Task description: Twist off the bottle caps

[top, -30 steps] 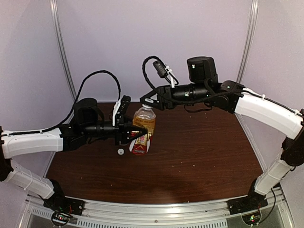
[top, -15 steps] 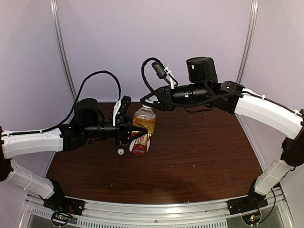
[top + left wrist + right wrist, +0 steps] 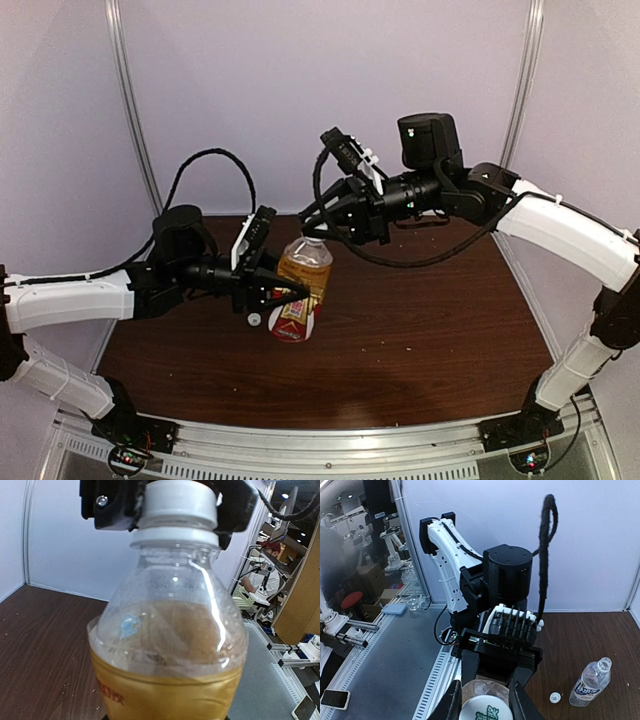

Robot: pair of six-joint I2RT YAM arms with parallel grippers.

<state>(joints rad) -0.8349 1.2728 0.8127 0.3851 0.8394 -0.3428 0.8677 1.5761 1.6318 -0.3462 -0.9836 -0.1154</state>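
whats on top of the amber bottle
A white cap sits on the amber bottle, with fingers of the right gripper clamped on either side. The neck opening under the cap is hidden.

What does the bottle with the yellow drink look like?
It is a small clear plastic bottle holding amber drink, with a red and yellow label and a white cap still on. It leans slightly, in the air above the table's middle. The left gripper holds its body; the right gripper pinches the cap.
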